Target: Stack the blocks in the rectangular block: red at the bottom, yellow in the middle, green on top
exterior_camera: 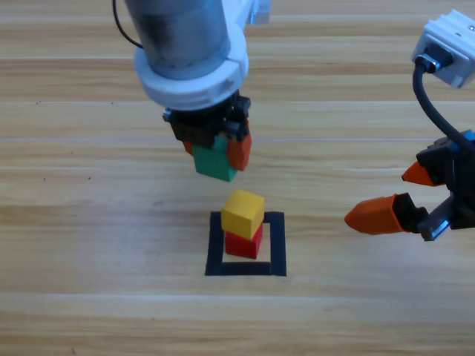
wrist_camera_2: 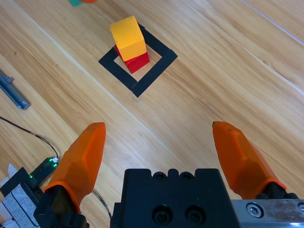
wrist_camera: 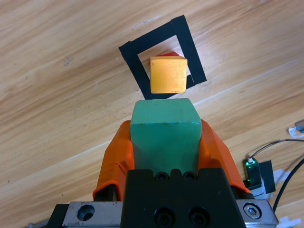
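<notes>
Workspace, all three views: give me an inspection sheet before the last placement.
Surface: wooden table, bare wood inside the tape outline.
Job's things: yellow cube sits on red cube inside the outline; green cube is held above the table, behind the stack.
Clutter: nothing seen.
Grippers: left pincer shut on green cube; right pincer open, waiting at the right edge.
Cables: black cable on the right arm.
Surroundings: wires and a lit board at the table edge.
</notes>
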You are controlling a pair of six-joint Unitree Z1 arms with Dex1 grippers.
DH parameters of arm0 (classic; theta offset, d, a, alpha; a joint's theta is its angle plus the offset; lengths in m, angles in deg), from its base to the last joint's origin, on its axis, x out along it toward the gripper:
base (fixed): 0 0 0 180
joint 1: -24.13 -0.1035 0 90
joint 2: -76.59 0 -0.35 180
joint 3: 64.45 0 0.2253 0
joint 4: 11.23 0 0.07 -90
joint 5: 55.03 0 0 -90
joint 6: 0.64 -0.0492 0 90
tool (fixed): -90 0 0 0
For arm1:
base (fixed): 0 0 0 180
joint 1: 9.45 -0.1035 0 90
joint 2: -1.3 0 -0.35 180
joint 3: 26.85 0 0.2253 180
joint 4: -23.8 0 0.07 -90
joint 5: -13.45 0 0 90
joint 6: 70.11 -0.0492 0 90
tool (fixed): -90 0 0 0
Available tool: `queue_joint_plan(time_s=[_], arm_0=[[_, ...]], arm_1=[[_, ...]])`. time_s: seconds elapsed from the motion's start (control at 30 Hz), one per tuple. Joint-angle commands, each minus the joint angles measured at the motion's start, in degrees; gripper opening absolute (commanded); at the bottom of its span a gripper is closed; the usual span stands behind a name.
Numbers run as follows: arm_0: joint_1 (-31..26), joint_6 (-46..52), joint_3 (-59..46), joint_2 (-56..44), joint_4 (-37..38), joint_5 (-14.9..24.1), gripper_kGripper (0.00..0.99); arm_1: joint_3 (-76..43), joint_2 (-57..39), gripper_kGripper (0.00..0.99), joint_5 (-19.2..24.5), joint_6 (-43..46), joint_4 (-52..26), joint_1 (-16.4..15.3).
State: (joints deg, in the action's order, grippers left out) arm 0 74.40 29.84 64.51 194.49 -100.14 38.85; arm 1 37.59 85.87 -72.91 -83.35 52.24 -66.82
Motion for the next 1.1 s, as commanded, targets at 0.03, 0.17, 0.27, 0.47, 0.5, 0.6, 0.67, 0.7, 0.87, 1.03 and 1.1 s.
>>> queue_joint_plan(time_s=[0.03,0.17,0.27,0.47,0.5,0.6,0.67,0.7,0.87,1.03,1.1], arm_0=[[2.2,1.16,-2.95,3.92,2.45,1.31,0.04],[2.29,1.43,-6.11,3.57,5.88,1.4,0.041],[2.29,1.34,-8.13,3.31,7.81,1.31,0.041],[2.29,1.25,-11.21,1.99,11.24,1.31,0.041],[2.29,1.16,-12.0,1.81,11.86,1.31,0.041],[2.29,1.25,-14.2,1.9,13.7,1.22,0.041],[2.29,1.25,-14.99,1.9,14.49,1.13,0.041],[2.29,1.25,-14.99,1.9,14.49,1.22,0.041],[2.29,1.25,-14.55,1.9,14.58,1.4,0.041],[2.29,1.16,-14.29,1.99,14.93,1.57,0.041],[2.29,0.99,-13.67,1.99,14.85,1.66,0.041]], arm_1=[[0.13,2.26,0.989,0.23,0.85,0.8,0.95],[0.13,2.26,0.989,0.14,1.11,0.8,0.95],[0.05,2.26,0.989,0.05,1.29,0.8,0.95],[0.05,2.26,0.989,0.05,1.29,0.8,0.95],[0.05,2.26,0.989,0.05,1.29,0.8,0.95],[0.05,2.26,0.989,0.05,1.38,0.8,0.95],[0.05,2.26,0.989,0.05,1.47,0.8,0.95],[0.05,2.26,0.989,0.05,1.47,0.8,0.95],[0.05,2.26,0.989,0.05,1.47,0.8,0.95],[0.05,2.35,0.989,-0.12,1.47,0.8,0.95],[0.05,2.35,0.989,-0.12,1.55,0.8,0.95]])
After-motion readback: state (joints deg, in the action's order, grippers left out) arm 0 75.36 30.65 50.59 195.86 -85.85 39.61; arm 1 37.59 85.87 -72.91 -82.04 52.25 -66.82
